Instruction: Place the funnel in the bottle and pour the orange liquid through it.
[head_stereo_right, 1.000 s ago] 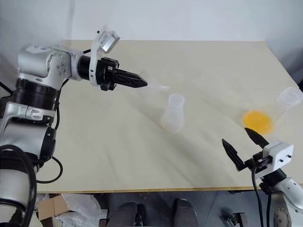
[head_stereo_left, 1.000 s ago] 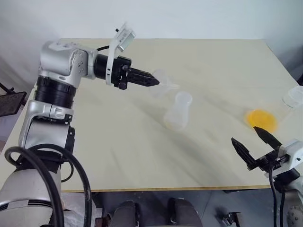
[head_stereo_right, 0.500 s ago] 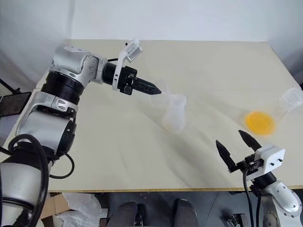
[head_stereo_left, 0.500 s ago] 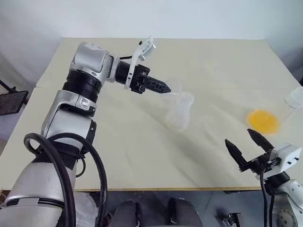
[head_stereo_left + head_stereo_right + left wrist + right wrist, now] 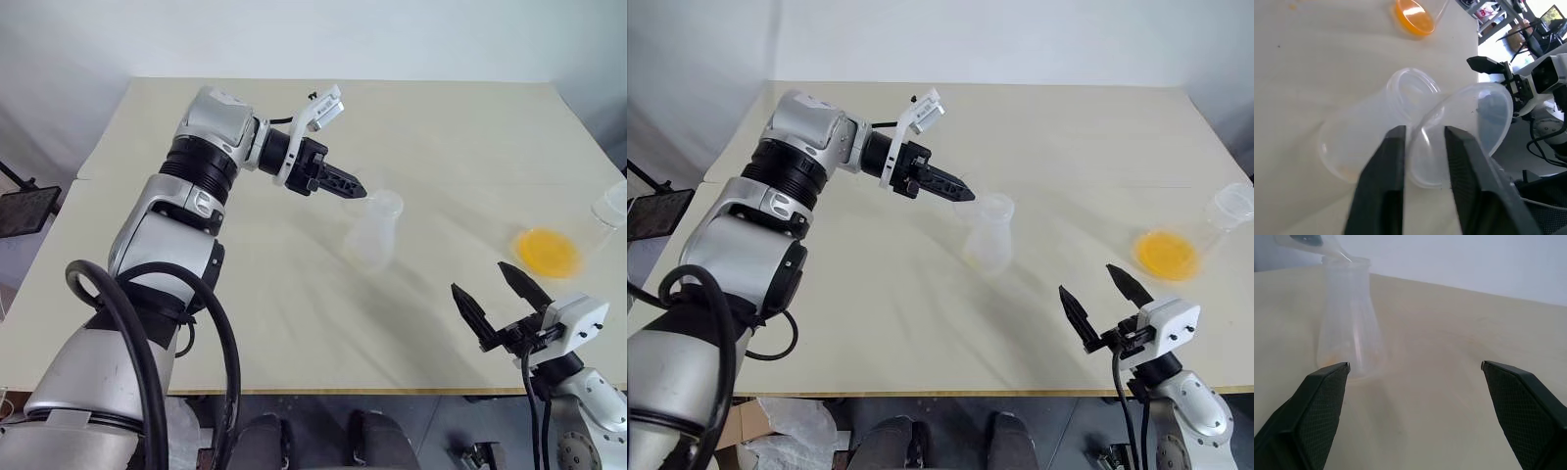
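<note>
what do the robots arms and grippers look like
Left arm: silver-grey shells with black ribbed joints and a thick black cable looping beside it. Left gripper: two slim, pointed black fingers on a black wrist, with a small white camera block above. Right gripper: the same black fingers on a white block, with thin black cables below.

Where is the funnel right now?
In the left wrist view, the funnel sits tilted between the left claw's fingers, its spout at the bottle's mouth, mid-table.

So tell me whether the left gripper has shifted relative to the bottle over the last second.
Yes. The left gripper, with the funnel between its fingers, has closed in on the bottle and is now at its neck.
</note>
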Controlling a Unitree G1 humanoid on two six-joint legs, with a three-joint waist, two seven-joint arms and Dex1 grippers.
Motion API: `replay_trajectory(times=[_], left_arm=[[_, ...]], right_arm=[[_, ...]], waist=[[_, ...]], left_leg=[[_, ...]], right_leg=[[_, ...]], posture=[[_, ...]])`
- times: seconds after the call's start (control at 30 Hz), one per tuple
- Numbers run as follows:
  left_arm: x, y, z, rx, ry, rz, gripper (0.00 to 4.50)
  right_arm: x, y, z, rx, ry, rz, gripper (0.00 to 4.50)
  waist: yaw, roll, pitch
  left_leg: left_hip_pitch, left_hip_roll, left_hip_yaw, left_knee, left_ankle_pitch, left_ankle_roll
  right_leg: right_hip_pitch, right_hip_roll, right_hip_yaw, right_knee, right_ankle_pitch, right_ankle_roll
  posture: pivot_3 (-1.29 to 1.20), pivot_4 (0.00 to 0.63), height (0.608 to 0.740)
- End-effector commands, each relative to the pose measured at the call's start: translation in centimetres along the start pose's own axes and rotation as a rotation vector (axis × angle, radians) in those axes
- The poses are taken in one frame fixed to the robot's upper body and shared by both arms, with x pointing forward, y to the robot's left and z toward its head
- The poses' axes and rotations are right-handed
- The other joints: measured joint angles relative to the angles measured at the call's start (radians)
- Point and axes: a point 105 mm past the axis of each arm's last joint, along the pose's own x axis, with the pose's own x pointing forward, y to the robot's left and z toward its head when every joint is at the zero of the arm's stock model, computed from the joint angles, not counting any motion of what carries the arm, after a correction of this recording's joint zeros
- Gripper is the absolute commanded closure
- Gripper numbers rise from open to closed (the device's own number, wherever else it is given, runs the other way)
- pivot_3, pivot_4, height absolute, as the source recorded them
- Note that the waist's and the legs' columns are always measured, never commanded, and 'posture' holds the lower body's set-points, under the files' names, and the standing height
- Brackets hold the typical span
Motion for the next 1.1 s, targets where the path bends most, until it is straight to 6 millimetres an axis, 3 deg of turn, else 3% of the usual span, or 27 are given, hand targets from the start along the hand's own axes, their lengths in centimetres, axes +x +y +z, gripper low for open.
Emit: replay_trajectory(times=[0.03,0.27,0.73,0.83,0.93,1.03,1.1], left_arm=[[-0.1,-1.1,1.9,0.058,-0.036,-0.014,2.06],[0.6,-0.7,2.8,0.086,-0.118,0.01,0.01],[0.6,0.8,2.7,0.188,-0.294,0.02,0.01],[-0.5,0.4,2.4,0.297,-0.356,-0.029,0.01],[-3.6,0.9,1.2,0.477,-0.512,0.006,0.01],[-7.1,1.8,-0.9,0.544,-0.608,0.093,0.01],[-8.2,1.8,-2.4,0.626,-0.597,0.131,0.01]], right_arm=[[0.1,0.5,1.1,-0.02,-0.04,-0.002,0.0],[0.3,0.8,1.1,-0.013,-0.045,-0.004,0.0],[1.0,1.2,1.0,-0.009,-0.056,0.0,0.0],[1.1,1.1,1.2,-0.014,-0.064,-0.004,0.0],[0.7,0.3,1.7,-0.032,-0.076,-0.047,0.0],[-0.2,-1.1,1.9,-0.045,-0.07,-0.117,0.0],[-1.0,-2.4,2.2,-0.065,-0.076,-0.181,0.0]], waist=[[0.001,0.0,0.0],[0.0,0.0,0.0],[0.0,0.0,0.0],[-0.001,0.0,0.0],[-0.004,0.001,-0.001],[-0.011,0.001,-0.001],[-0.013,0.001,-0.001]], left_leg=[[0.0,0.0,0.0,0.0,0.0,0.0],[0.0,0.0,0.0,0.0,0.0,0.0],[0.0,0.0,0.0,0.001,0.0,0.0],[0.0,0.0,0.0,0.001,0.0,0.0],[0.0,0.001,-0.001,0.002,0.0,0.0],[0.0,0.001,-0.001,0.002,0.0,0.0],[0.0,0.001,-0.001,0.002,0.0,0.0]], right_leg=[[0.0,0.0,0.0,0.0,0.0,0.0],[0.0,0.0,0.0,0.0,0.0,0.0],[0.0,0.0,0.0,0.001,0.0,0.0],[0.0,0.0,0.0,0.001,0.0,0.0],[0.0,0.0,0.0,0.002,0.0,0.0],[0.0,0.0,0.0,0.003,0.0,0.0],[0.0,0.0,-0.001,0.003,0.0,0.0]], posture=[[0.0,0.15,0.74],[0.0,0.15,0.74],[0.0,0.15,0.74],[0.0,0.15,0.74],[0.0,0.15,0.74],[0.0,0.15,0.74],[0.0,0.15,0.74]])
